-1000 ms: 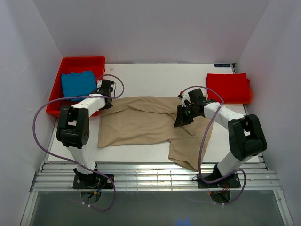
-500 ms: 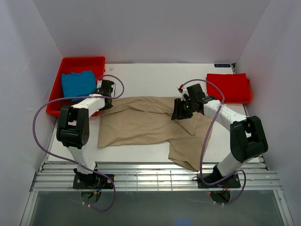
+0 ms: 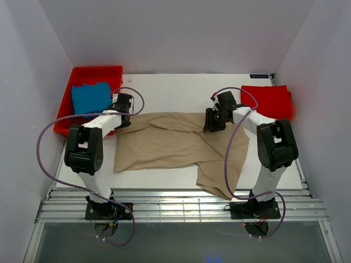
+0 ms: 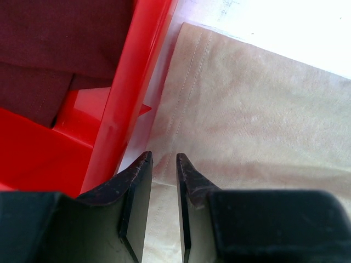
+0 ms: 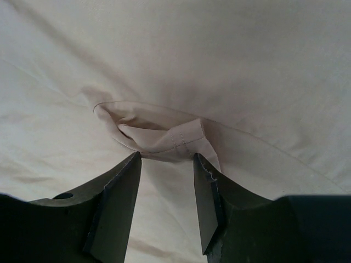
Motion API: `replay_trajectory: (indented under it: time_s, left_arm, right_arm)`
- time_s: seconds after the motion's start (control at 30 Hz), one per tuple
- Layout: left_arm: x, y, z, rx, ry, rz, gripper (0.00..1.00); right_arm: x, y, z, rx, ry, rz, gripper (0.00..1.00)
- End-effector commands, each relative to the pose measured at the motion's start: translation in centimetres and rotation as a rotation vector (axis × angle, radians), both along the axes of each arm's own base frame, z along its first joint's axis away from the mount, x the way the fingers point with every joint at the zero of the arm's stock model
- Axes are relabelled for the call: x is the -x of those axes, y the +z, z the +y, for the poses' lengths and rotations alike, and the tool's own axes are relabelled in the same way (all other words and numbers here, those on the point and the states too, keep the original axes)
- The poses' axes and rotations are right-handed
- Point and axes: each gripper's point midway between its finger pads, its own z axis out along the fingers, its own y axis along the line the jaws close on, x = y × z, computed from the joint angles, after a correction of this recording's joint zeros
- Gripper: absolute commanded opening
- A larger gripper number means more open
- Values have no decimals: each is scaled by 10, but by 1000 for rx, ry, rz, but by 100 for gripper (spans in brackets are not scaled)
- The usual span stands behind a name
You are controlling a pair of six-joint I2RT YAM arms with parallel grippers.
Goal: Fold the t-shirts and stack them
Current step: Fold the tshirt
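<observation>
Tan-beige t-shirt (image 3: 164, 145): 1 pc.; spread open and creased across mid-table, not folded; near-right part reaches past the table's front edge.
Red t-shirt (image 3: 267, 102): 1 pc.; folded flat, far-right corner of table, well apart from the tray.
Blue t-shirt (image 3: 91, 97): 1 pc.; folded, lying inside the tray.
T-shirts, total: 3; each lies by itself.
Red tray (image 3: 96, 70): 1 pc.; rigid plastic, far-left corner. Contents = blue t-shirt only. L wrist view: tray wall (image 4: 131, 82) runs just beside the stitched edge of the tan-beige t-shirt (image 4: 247, 109); the cloth inside reads dark there.
Table (image 3: 175, 87): 1; white top, carries tray and the 2 other shirts.
Left gripper (image 3: 124, 120): at the tan-beige t-shirt's far-left end, next to the tray's near-right corner. L wrist view: fingers (image 4: 137, 186) stand a narrow slot apart, tips over the tan cloth, which shows through the gap; nothing seen pinched.
Right gripper (image 3: 214, 123): over the tan-beige t-shirt's far-right part, near the red t-shirt but apart from it. R wrist view: fingers (image 5: 118, 203) stand moderately apart; a small raised hem fold (image 5: 164, 137) w/ stitching sits just ahead of the tips, unclamped.
</observation>
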Motion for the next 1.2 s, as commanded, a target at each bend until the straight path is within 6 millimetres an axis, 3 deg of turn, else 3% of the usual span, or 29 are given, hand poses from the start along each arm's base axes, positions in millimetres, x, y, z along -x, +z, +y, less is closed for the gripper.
replay_trajectory:
  time_s: [0.0,0.33,0.67,0.83,1.17]
  left_arm:
    - [-3,24,3,3,2,-64,35]
    - [-2,24,3,3,-3,-62,35]
    - [-1,25,3,1,-7,-63,35]
    - [-1,24,3,-1,-8,-60,35]
    - [-1,21,2,7,-10,-53,35]
  right_arm:
    - [-11,7,-5,27,3,-49,49]
    - [-26,3,-11,43,-4,-57,49]
    - [-24,-16,-5,12,26,-18,44]
    - [-25,-10,-3,-1,29,-44,21]
    - [-20,31,-3,-10,56,-86,18]
